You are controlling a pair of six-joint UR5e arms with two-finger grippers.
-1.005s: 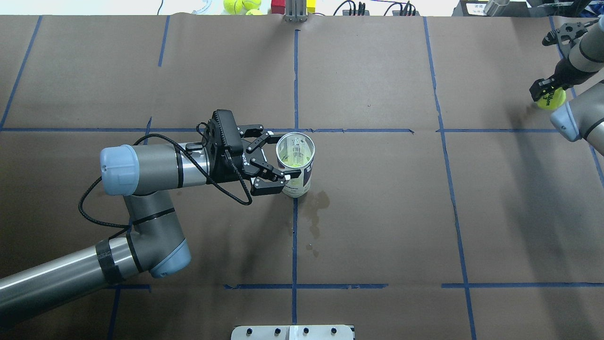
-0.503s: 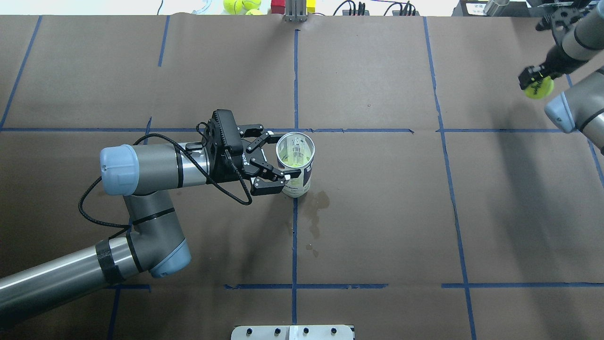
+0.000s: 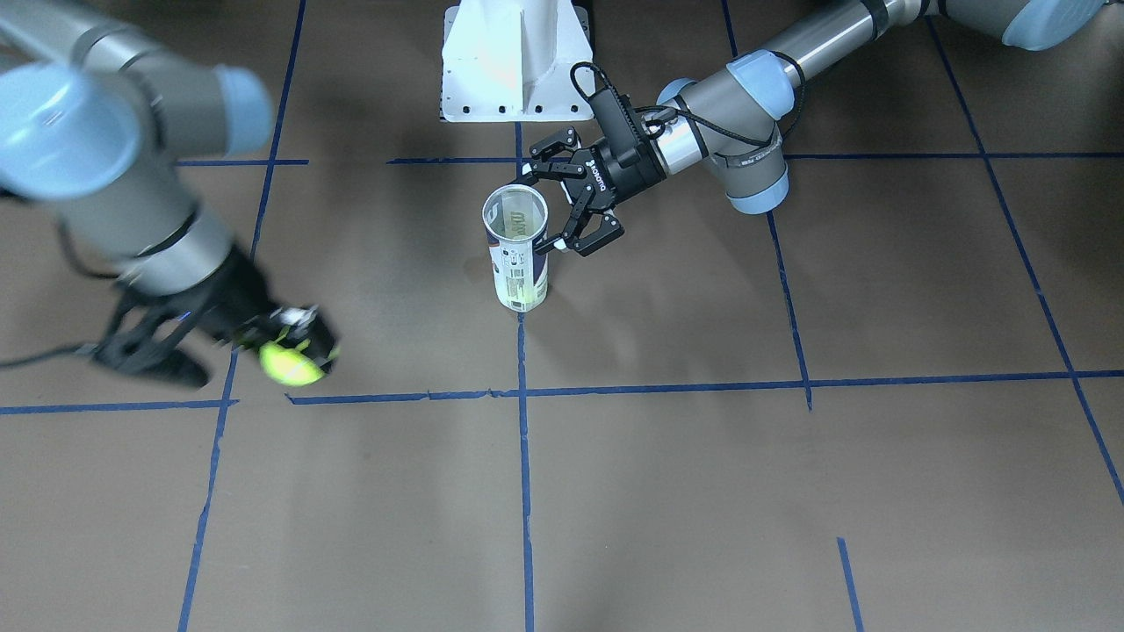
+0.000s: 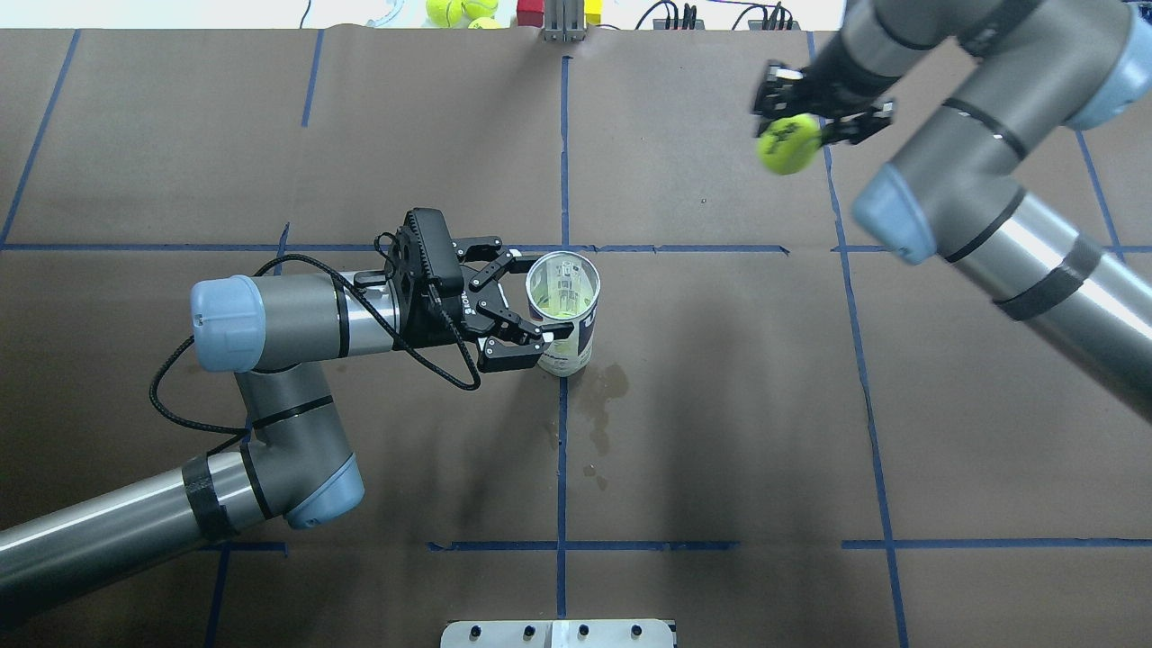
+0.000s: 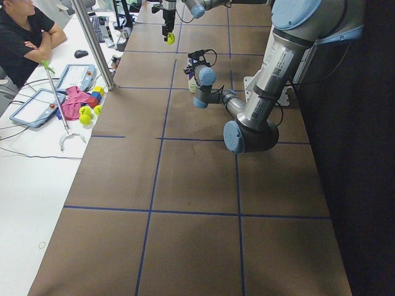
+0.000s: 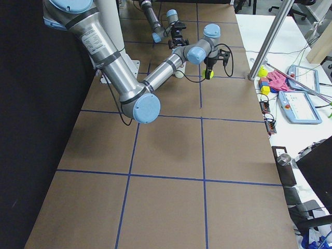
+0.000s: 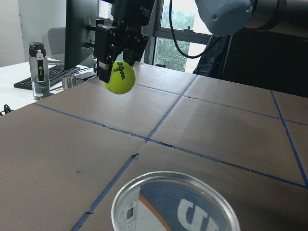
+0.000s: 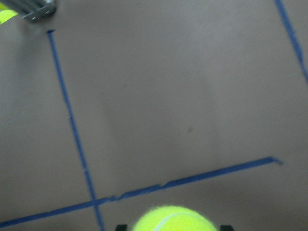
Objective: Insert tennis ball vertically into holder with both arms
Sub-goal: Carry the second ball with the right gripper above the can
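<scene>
The holder [image 4: 578,346] stands upright and open-topped near the table's middle, also in the front view [image 3: 520,268]; its silver rim [image 7: 175,202] fills the bottom of the left wrist view. My left gripper [image 4: 538,299] reaches in level from the left, a finger on each side of the holder, shut on it. My right gripper [image 4: 796,126] is shut on the tennis ball [image 4: 788,144] and holds it in the air, far right of and beyond the holder. The ball shows in the front view [image 3: 291,364], left wrist view [image 7: 120,77] and right wrist view [image 8: 174,219].
A white pedestal base [image 3: 514,61] sits at the robot's edge of the table. A wet-looking stain [image 4: 598,405] marks the paper beside the holder. Spare tennis balls [image 4: 445,11] and coloured blocks lie past the far edge. A person [image 5: 24,37] sits at a side desk.
My right arm has swung in from the table's far right edge toward the middle, carrying the tennis ball leftward and higher. The left arm and the holder have not moved.
</scene>
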